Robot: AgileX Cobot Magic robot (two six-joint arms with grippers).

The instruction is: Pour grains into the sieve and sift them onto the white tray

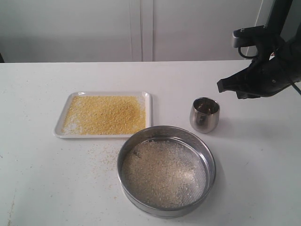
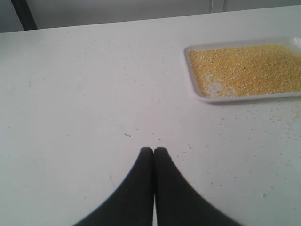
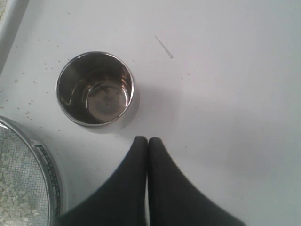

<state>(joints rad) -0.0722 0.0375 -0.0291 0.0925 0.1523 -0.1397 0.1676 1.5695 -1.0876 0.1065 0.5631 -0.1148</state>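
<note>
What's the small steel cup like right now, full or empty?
Empty. The right wrist view looks straight down into the upright cup, and its bare shiny bottom shows, with nothing lying in it.

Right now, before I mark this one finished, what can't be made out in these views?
- Exterior view: the left gripper is outside the frame.
- Left wrist view: the picture's edge cuts off the white tray.
- Right wrist view: the corner crops the sieve; reflections hide whether the cup is fully empty.
</note>
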